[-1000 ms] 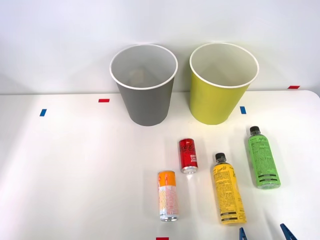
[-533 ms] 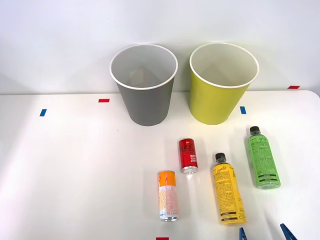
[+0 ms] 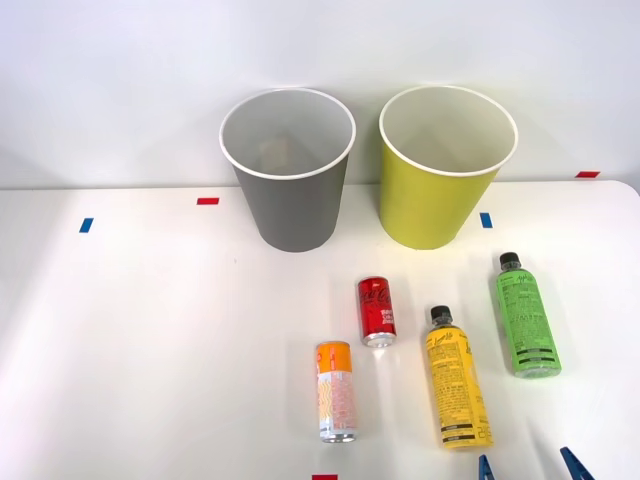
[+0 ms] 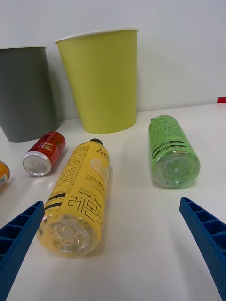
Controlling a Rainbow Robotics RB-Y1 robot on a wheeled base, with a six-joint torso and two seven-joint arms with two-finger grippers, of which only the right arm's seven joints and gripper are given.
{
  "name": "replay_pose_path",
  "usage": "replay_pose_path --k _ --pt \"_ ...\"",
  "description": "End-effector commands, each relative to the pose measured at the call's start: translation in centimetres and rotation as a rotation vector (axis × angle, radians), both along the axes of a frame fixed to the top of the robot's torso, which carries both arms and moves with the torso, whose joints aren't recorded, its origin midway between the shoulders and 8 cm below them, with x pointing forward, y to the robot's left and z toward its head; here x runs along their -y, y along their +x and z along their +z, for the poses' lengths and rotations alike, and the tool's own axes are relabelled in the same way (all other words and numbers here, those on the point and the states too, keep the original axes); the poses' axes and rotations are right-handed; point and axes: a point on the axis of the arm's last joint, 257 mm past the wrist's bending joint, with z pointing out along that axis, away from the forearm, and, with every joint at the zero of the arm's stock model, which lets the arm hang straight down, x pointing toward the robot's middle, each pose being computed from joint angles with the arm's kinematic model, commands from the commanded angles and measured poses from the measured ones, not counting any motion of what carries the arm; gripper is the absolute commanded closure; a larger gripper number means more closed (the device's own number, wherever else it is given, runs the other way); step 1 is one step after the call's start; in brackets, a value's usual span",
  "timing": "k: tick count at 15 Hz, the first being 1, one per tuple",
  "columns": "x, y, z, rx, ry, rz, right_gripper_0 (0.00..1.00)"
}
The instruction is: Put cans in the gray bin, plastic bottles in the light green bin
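On the white table lie a red can point(image 3: 376, 310) point(image 4: 44, 153) and an orange-topped pale can point(image 3: 335, 391), with only its orange end point(image 4: 3, 173) at the wrist view's edge. To their right lie a yellow bottle point(image 3: 455, 390) point(image 4: 79, 196) and a green bottle point(image 3: 525, 314) point(image 4: 171, 150), both black-capped. Behind them stand the gray bin point(image 3: 288, 168) point(image 4: 26, 91) and the light green bin point(image 3: 444, 164) point(image 4: 103, 79), both upright and white inside. My right gripper point(image 3: 532, 466) point(image 4: 113, 254) hangs open at the front edge, just short of the two bottles' bases, holding nothing.
Small red tape marks point(image 3: 207, 201) and blue tape marks point(image 3: 86, 225) dot the table. A white wall rises right behind the bins. The table's left half is bare white surface point(image 3: 150, 330).
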Motion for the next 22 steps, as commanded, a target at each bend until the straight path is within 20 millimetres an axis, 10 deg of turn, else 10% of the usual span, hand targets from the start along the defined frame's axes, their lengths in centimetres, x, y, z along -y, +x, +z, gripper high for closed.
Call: replay_pose_path --k 1,22 --pt "0.00 0.00 0.00 0.000 0.000 0.000 0.00" --pt "0.00 0.00 0.00 0.000 0.000 0.000 0.00"
